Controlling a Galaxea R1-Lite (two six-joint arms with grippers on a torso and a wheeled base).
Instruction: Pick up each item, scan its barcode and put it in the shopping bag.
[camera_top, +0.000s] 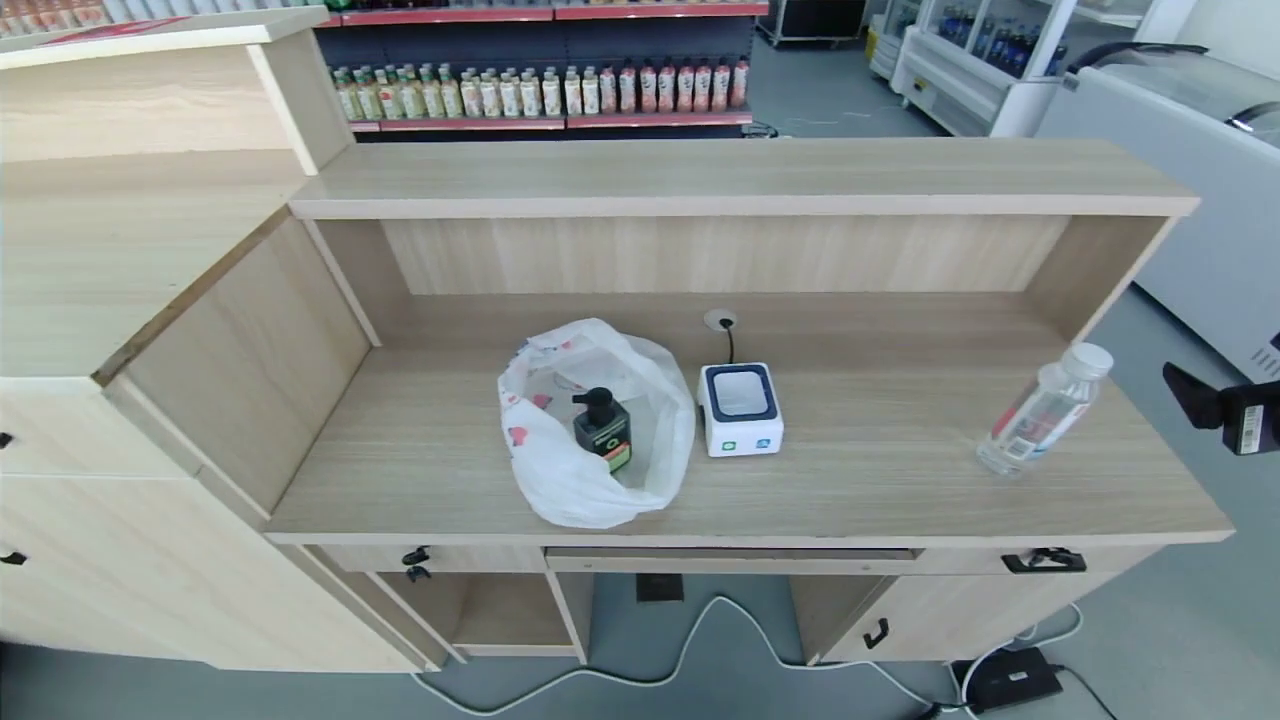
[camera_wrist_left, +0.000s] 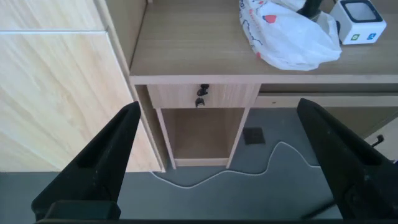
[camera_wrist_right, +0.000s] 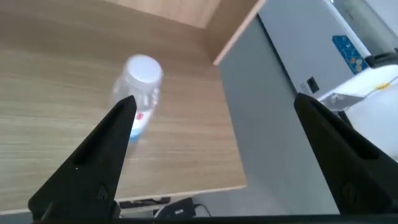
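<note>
A clear water bottle with a white cap stands near the right end of the wooden counter. My right gripper hangs open just off that end, beside the water bottle and above it; one dark finger shows in the head view. A white shopping bag lies open mid-counter with a dark pump bottle upright inside. To its right sits the white barcode scanner. My left gripper is open and empty, high in front of the counter's left part, higher than the bag.
A raised ledge overhangs the back of the counter. A tall wooden cabinet walls in the left side. Under the top are a keyed drawer and an open cubby. A white cable trails on the floor. Freezers stand at the right.
</note>
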